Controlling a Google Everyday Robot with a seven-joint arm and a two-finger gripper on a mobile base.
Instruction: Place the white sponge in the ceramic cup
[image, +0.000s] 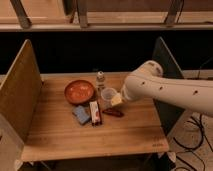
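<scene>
Nearby, end effector (116, 100) beside ceramic cup (107, 93), grip unclear; packet (95, 112) beside blue sponge (81, 114); bowl (78, 91), bottle (100, 79) near.

A wide red-orange bowl (77, 91) is sitting on the wooden table (100, 137) — a small capped bottle (100, 79) standing beside it, near the gripper (116, 99).

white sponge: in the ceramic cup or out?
Out. The white sponge lies flat on the table beside the ceramic cup. The gripper sits next to the cup.
</scene>
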